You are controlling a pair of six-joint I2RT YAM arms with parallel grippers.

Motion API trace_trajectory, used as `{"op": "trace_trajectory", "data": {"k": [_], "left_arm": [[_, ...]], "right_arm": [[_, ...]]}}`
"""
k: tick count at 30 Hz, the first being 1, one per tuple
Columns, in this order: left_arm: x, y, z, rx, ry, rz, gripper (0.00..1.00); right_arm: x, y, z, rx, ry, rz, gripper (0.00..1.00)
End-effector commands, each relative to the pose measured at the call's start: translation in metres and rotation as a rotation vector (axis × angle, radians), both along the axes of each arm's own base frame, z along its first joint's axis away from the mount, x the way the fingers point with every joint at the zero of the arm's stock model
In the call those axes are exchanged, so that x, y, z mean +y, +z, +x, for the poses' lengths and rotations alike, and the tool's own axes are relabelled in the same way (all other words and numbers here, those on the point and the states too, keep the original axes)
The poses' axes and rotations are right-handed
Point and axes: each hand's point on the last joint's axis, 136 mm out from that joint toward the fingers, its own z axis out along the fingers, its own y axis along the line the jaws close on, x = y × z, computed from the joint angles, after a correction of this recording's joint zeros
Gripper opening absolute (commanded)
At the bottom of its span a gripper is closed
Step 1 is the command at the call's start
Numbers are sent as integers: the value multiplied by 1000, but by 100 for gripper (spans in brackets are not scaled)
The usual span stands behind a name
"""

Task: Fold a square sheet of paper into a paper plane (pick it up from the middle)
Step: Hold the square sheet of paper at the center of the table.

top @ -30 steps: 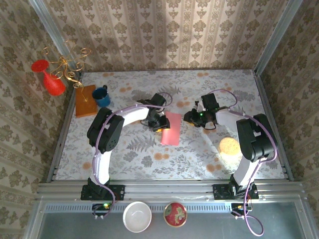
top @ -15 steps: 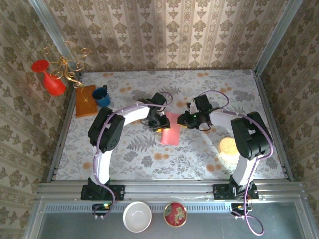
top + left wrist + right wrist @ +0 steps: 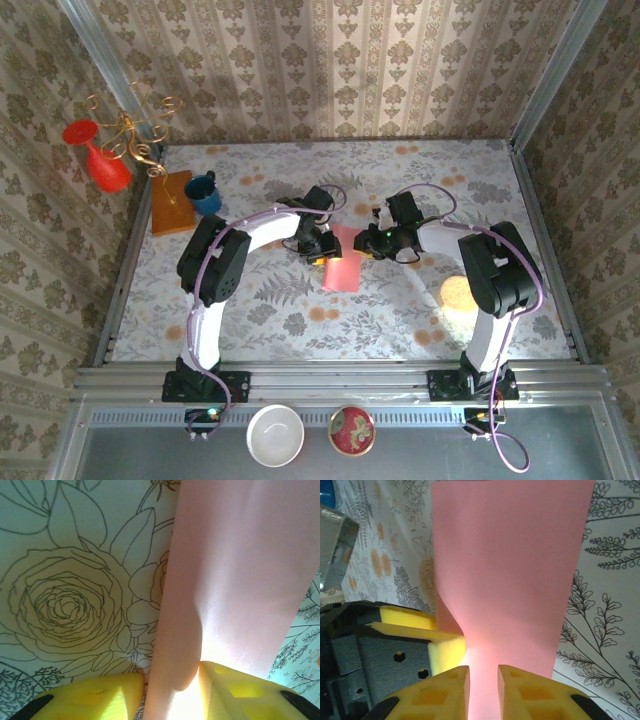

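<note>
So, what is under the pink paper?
Flowered table cover shows all around the square sheet of paper; the part directly beneath it is hidden by the sheet.

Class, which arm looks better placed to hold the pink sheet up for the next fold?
Left, probably. The left gripper is part open around the edge of the square sheet of paper, which buckles at its jaws. The right gripper straddles the sheet's edge, but its grip is unclear.
</note>
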Motion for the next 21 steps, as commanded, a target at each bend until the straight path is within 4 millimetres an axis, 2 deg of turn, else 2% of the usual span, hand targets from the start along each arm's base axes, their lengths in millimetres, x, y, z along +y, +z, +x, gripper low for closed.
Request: {"op": "trace_trajectory", "data": {"k": [1, 6, 12, 15, 18, 21], "left_arm": [[71, -118, -71, 267, -5, 343, 41], [71, -118, -70, 270, -6, 343, 41], [71, -117, -71, 268, -3, 337, 41], [69, -109, -66, 250, 3, 316, 41], [57, -89, -52, 199, 19, 243, 41], [43, -48, -27, 100, 30, 151, 42]], "right_arm": [[4, -11, -9, 44, 17, 1, 23], [0, -24, -14, 78, 16, -25, 21], [-17, -53, -29, 161, 18, -139, 19], [-27, -68, -40, 210, 32, -210, 16], [-36, -79, -45, 242, 43, -279, 14], [-41, -83, -48, 252, 64, -313, 12]]}}
